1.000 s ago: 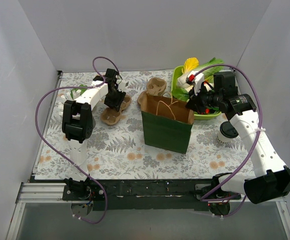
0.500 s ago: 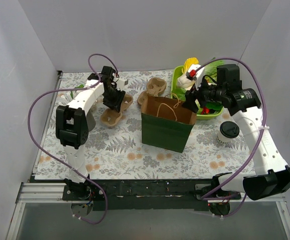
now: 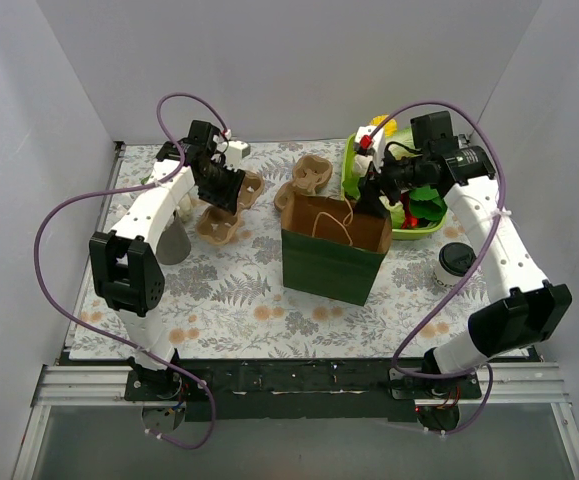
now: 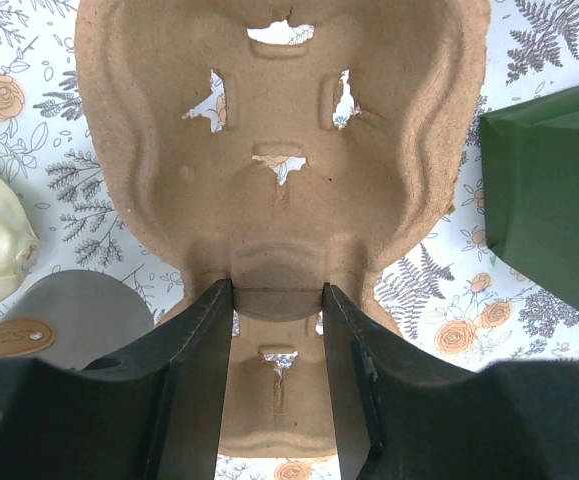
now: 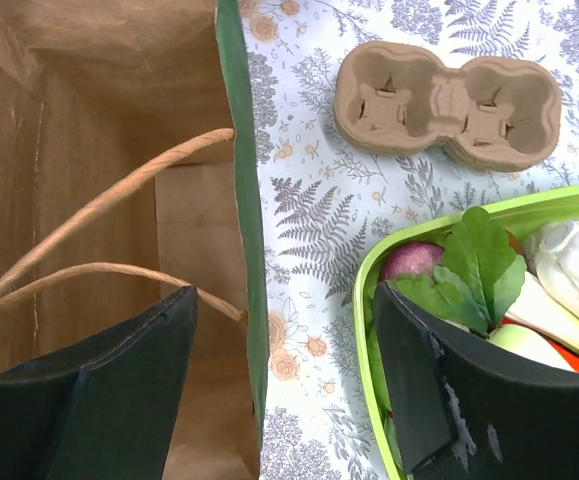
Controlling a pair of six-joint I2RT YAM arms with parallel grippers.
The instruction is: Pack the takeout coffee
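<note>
The takeout coffee (image 3: 456, 262), a small white cup with a black lid, stands on the table right of the green paper bag (image 3: 334, 250), with no gripper touching it. My right gripper (image 3: 369, 196) (image 5: 287, 295) hangs open over the bag's back right rim, with the rim between its fingers. The bag (image 5: 89, 150) is open, its brown inside and paper handles showing. My left gripper (image 3: 225, 188) (image 4: 277, 300) is shut on the middle ridge of a brown cardboard carrier (image 3: 219, 212) (image 4: 279, 150) at the back left. Neither wrist view shows the coffee.
A second cardboard carrier (image 3: 309, 177) (image 5: 449, 100) lies behind the bag. A lime green tray (image 3: 421, 229) (image 5: 439, 232) of vegetables sits at the back right. A grey cup (image 3: 174, 243) (image 4: 79, 320) stands under the left arm. White walls close in three sides.
My right gripper has opened and moved left and back along the bag's rim. The left arm has risen with the carrier still in its grip.
</note>
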